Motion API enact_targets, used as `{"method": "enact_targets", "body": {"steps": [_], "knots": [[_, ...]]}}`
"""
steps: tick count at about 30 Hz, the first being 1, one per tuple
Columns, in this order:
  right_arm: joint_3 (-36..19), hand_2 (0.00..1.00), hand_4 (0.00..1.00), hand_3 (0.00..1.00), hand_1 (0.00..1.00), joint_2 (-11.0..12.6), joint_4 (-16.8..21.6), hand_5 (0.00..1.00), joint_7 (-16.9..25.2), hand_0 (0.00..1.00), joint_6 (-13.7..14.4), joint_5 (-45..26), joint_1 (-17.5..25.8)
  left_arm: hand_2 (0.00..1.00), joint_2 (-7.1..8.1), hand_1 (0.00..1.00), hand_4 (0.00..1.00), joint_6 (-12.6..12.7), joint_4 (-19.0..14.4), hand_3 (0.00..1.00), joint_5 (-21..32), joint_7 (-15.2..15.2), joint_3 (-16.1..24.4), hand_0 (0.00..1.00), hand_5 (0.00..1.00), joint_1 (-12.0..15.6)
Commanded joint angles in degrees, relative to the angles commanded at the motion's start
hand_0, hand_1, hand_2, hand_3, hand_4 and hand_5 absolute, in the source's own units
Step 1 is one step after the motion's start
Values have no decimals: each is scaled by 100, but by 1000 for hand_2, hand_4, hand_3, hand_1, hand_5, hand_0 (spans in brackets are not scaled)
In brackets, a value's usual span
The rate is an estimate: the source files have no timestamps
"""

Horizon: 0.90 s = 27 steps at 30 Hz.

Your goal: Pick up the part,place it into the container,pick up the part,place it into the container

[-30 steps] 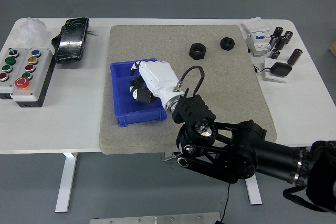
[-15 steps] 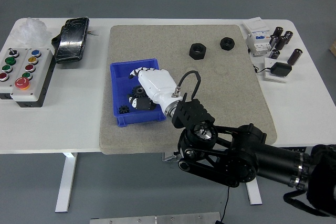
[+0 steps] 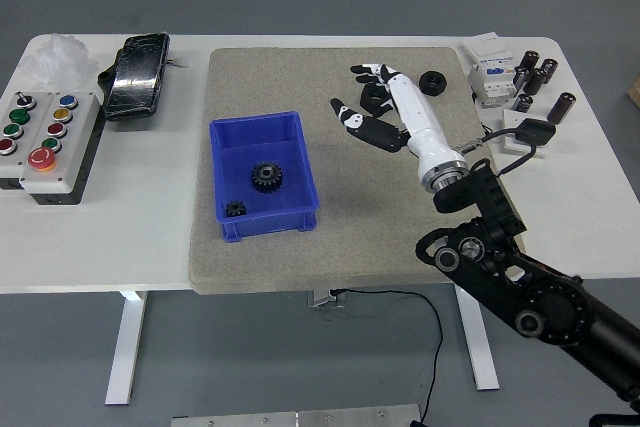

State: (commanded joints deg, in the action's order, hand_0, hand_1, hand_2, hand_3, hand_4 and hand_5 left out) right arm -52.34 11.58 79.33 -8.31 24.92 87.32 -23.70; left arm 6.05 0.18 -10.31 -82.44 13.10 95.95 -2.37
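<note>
Right hand, fingers spread and empty, hovers over far nut (half hidden); a misjudged closure could knock it away.

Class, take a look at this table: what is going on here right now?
The robot's right hand, white with black fingertips, hovers open over a black hexagonal nut on the grey mat. A second black nut lies beside it. The blue plastic bin already holds a large black gear and a small one. No left hand shows.
</note>
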Motion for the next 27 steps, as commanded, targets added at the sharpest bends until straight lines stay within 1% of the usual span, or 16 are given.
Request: {"method": "enact_targets", "body": {"steps": [1,2,4,6,10,13,16,21,27], "knots": [[-206,698,765,695,670,9,-38,442,206,462,-102,-206,157,551,13,546,613,-2,0,618,-12,0,5,613,345,-5],[-447,685,781,677,653,12,-76,472,447,471,-218,-447,341,551,29,546,613,-3,0,618,-10,-6,2,613,345,-8],[-875,685,781,677,653,-7,-123,472,875,471,-430,-879,679,551,55,546,613,-3,0,618,-19,-11,7,613,345,3],[-1283,685,781,677,653,-40,-133,472,1279,471,-542,-1326,991,551,60,546,613,-5,0,618,-43,-6,21,613,345,37],[-2001,676,785,673,654,-137,-99,482,1932,477,-583,-2176,1524,552,43,545,613,-4,0,618,-56,-18,41,614,345,127],[-2462,673,788,673,655,-193,-24,484,2306,477,-545,-2644,1716,551,24,546,613,-11,0,618,-30,-48,19,614,346,129],[-2856,673,788,673,655,-188,74,484,2516,477,-500,-2997,1764,551,1,546,613,-25,0,618,-7,-82,-19,614,346,101],[-3367,670,785,669,649,-171,186,487,2620,469,-450,-3184,1836,550,-14,546,612,-40,0,617,-6,-110,-46,613,344,89],[-3662,663,790,663,640,-193,220,503,2747,473,-426,-3331,1913,551,17,546,611,-46,0,617,23,-159,-83,614,344,70]]}}
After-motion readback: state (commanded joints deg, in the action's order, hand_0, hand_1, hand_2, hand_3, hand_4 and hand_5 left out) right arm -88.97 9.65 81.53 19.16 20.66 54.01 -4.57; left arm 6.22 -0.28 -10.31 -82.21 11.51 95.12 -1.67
